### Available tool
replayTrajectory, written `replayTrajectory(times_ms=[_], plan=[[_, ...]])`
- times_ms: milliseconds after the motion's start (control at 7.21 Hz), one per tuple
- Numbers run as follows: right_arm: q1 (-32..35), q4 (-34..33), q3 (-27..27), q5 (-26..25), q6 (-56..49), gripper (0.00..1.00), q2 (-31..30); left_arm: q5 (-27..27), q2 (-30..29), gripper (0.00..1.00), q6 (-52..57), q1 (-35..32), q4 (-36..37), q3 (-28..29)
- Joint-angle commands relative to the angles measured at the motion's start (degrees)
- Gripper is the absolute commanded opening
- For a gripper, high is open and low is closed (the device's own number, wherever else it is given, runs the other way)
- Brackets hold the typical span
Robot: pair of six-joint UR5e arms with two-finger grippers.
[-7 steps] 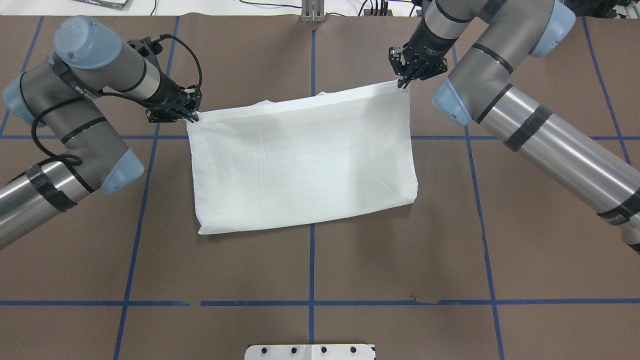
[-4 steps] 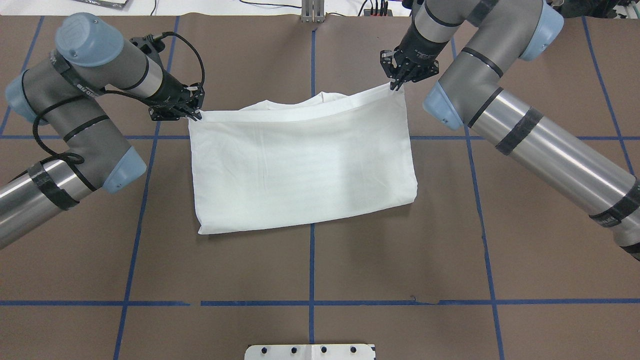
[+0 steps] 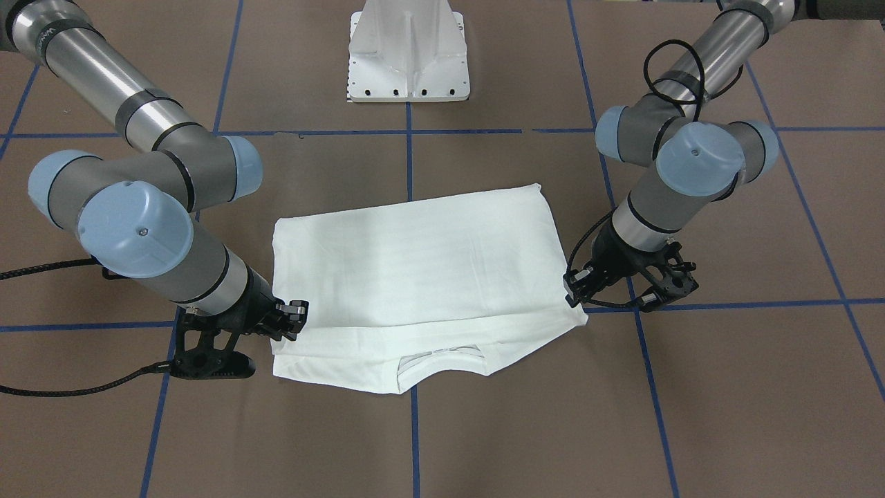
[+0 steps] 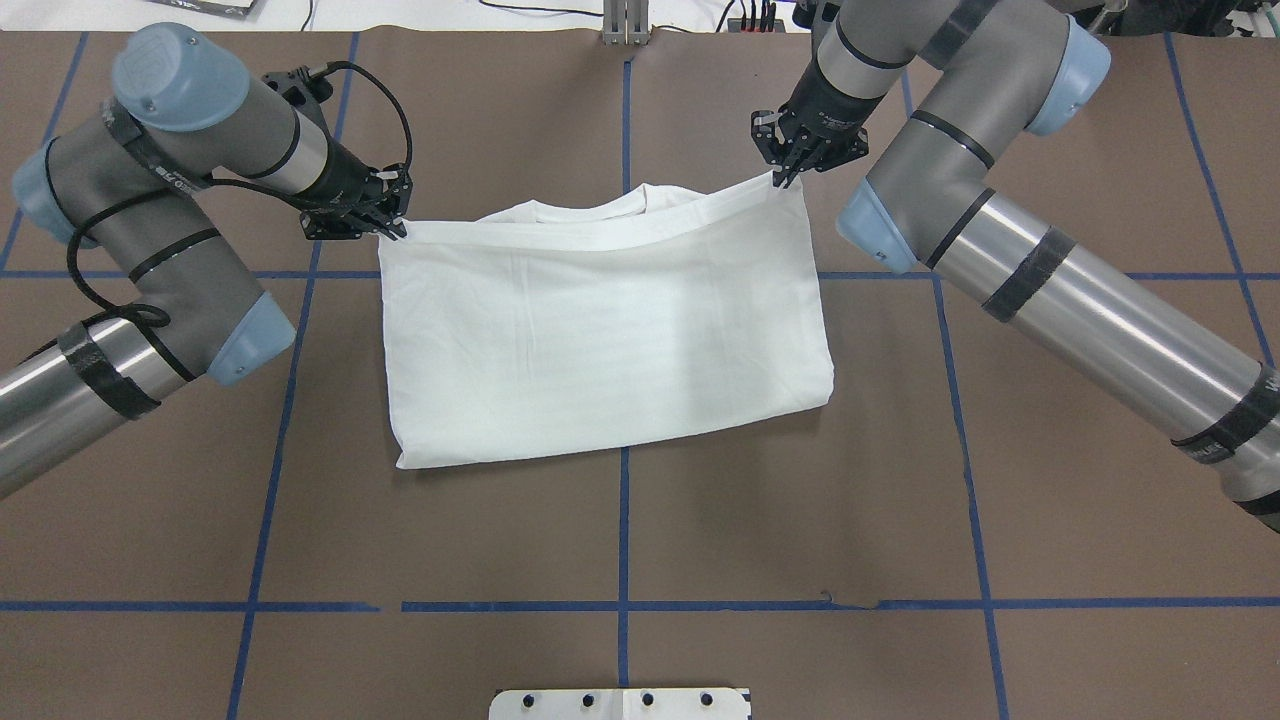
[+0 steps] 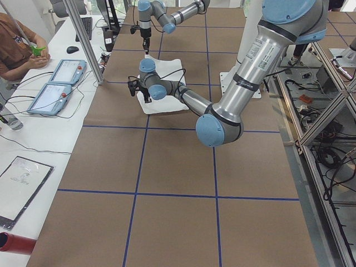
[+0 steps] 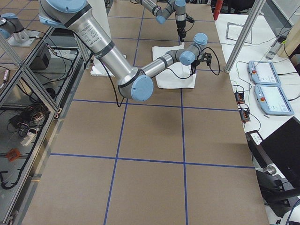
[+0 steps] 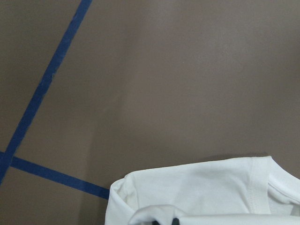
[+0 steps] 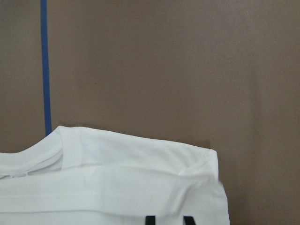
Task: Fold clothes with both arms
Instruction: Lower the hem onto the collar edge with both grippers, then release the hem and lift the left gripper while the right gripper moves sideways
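The left gripper (image 4: pixel 385 228) and the right gripper (image 4: pixel 783 178) are opening at the T-shirt's (image 4: pixel 600 340) far corners. Both wrist views cut off the fingertips.

1. T-shirt (image 4: pixel 600 340): soft white cloth, matt, lightly creased; collar (image 3: pixel 440 355) finely ribbed.
2. Table (image 4: pixel 800 520): matt brown paper-like cover, blue tape (image 4: pixel 623 530) lines.
3. Left arm (image 4: pixel 50 385), right arm (image 4: pixel 1100 320): smooth, shiny silver metal tubes; satin light-blue plastic caps (image 4: pixel 165 65).
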Motion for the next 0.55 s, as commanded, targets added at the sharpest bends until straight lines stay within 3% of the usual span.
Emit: replayTrajectory(times_ms=[0, 139, 416], plan=[[0.1, 0.1, 0.6, 0.4, -0.3, 1.0, -0.3, 0.0, 0.0, 0.99, 0.0, -1.5, 0.6, 0.0], [-0.4, 0.1, 3.3, 0.4, 0.6, 1.0, -2.3, 0.1, 0.3, 0.99, 0.0, -2.0, 0.7, -0.1], [-4.2, 0.0, 15.4, -1.5, 0.8, 1.0, -12.7, 0.0, 0.7, 0.99, 0.0, -3.2, 0.8, -0.7]])
